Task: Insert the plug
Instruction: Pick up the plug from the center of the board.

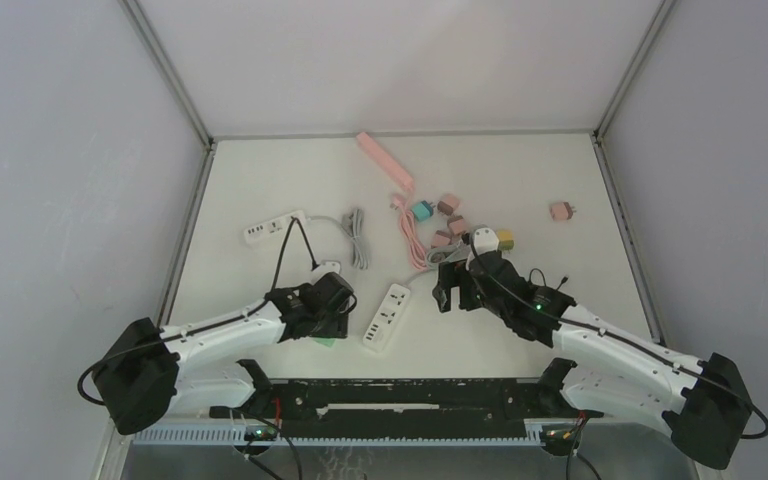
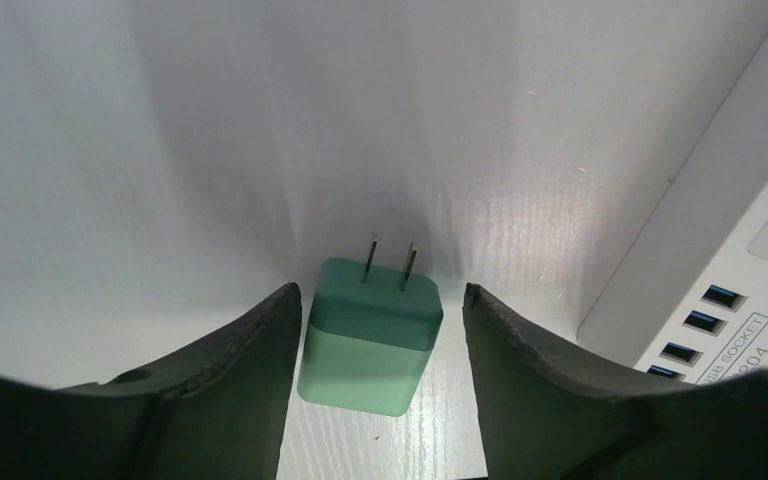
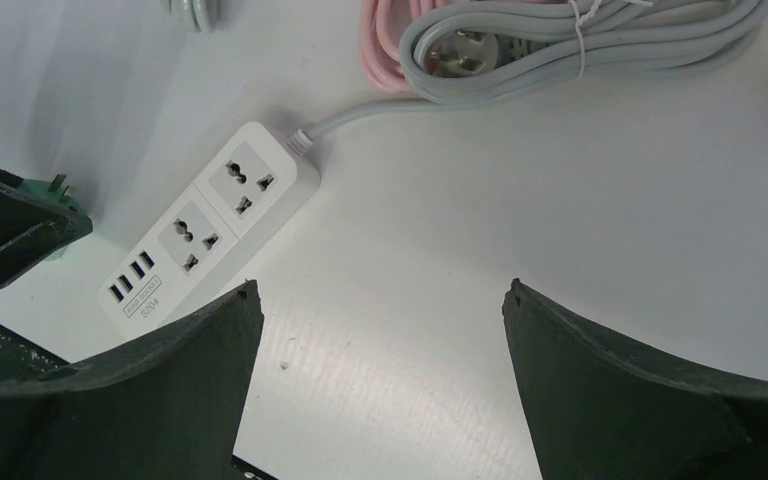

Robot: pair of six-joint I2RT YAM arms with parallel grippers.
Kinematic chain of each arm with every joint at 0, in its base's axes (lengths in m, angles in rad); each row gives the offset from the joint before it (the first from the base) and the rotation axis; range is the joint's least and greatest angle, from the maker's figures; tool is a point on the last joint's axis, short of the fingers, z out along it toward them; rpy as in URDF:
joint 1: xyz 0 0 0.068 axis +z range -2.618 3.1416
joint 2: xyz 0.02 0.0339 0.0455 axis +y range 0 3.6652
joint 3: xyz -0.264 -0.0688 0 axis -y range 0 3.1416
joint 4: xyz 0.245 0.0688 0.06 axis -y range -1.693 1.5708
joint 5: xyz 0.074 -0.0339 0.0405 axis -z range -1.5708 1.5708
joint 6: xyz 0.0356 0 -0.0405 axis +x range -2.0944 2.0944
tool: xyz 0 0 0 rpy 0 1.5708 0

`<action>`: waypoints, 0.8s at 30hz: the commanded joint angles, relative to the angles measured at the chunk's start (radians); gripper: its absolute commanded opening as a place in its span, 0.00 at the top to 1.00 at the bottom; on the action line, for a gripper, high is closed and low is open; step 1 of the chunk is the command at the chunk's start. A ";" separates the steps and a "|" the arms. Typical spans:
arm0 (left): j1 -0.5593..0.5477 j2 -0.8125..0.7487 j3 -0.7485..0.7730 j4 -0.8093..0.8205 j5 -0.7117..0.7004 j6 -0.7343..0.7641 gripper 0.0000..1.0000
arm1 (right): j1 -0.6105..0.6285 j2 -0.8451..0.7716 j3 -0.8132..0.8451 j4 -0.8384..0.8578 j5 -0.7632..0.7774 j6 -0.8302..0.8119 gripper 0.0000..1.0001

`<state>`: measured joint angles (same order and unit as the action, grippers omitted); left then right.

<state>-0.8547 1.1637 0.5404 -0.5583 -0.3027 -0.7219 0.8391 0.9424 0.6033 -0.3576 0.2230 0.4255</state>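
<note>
Left wrist view has the green plug (image 2: 370, 340) lying flat on the counter (image 2: 160, 150) between the part-open left fingers (image 2: 230, 390), not yet gripped, prongs pointing away from them, power strip (image 2: 720, 290) just to their right; right fingers (image 3: 160, 390) gape wide, empty.

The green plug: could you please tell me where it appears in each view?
Top external: green plug low, left of centre.
Left wrist: centre, within the left gripper.
Right wrist: left edge, mostly hidden.
Shared landmark: white power strip, right of it.

White power strip (image 3: 210, 215), grey cable coil (image 3: 560, 35)
</note>
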 commanded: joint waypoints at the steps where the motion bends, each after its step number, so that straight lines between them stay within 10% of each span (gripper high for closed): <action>1: 0.008 -0.001 0.026 0.029 0.033 0.026 0.38 | 0.013 -0.027 0.004 0.006 0.042 0.022 0.04; 24: 0.038 -0.024 0.073 0.107 0.159 -0.003 0.77 | 0.082 -0.070 -0.025 0.121 0.053 0.006 0.04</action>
<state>-0.8394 1.1763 0.5449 -0.4931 -0.1822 -0.7086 0.8925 0.8989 0.5762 -0.3305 0.2596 0.4335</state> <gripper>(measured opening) 0.505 0.964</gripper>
